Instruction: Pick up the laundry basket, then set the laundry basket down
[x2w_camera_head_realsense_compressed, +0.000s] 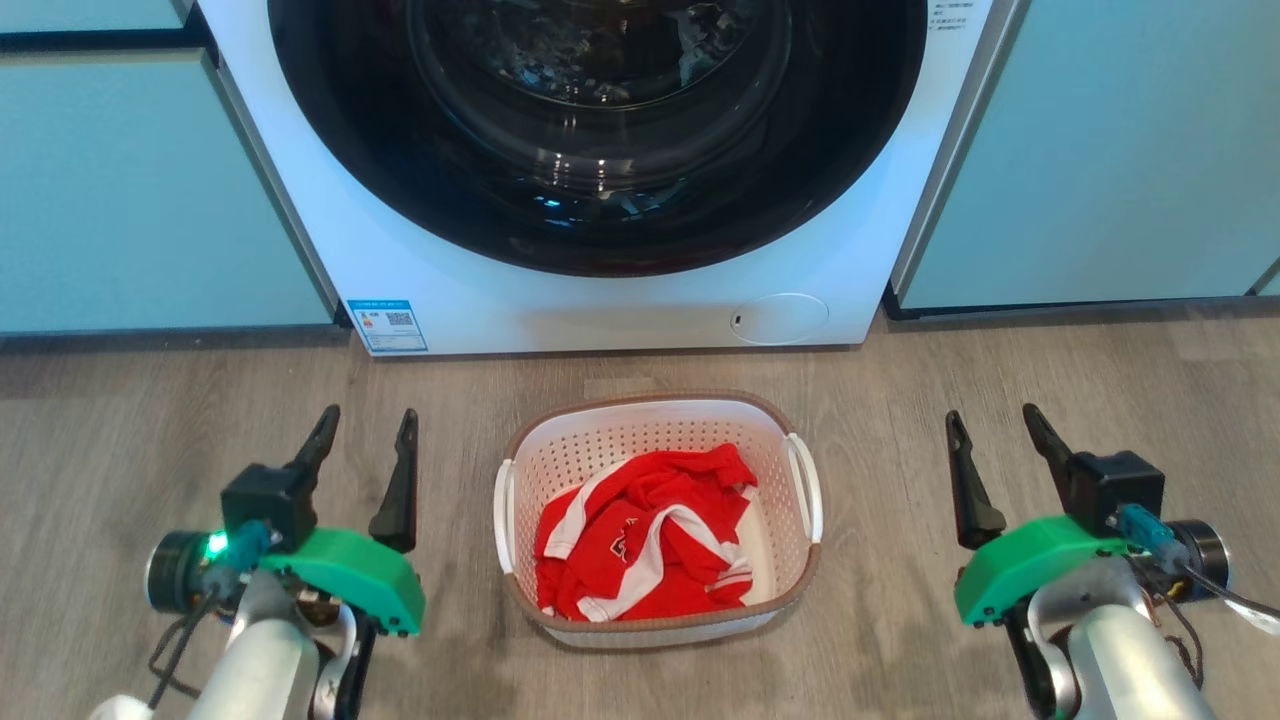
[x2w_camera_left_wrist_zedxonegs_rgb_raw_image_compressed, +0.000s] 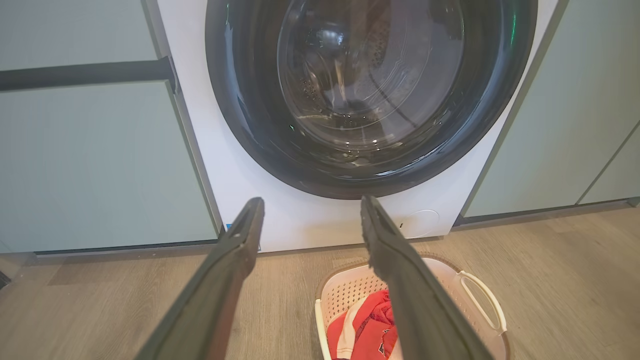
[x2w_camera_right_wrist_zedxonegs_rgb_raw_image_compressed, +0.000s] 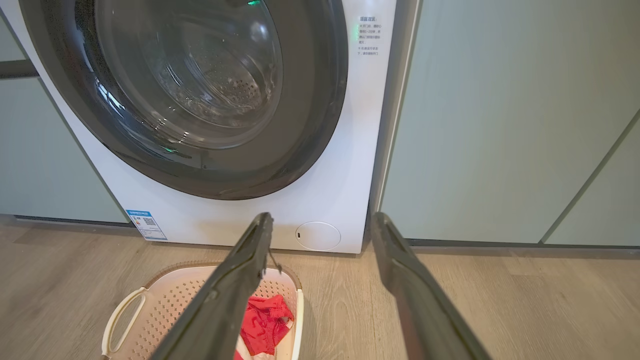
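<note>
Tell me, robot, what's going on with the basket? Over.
Left gripper open, empty. Right gripper open, empty. Laundry basket on floor between them, red shirt inside. Nothing blocking.

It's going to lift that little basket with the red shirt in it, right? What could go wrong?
1. The left pincer and right pincer stand open, apart from the laundry basket; if only one catches its thin side handle, the basket may tip and spill the red shirt.
2. The washing machine stands just behind; a forward swing might bump it.
</note>
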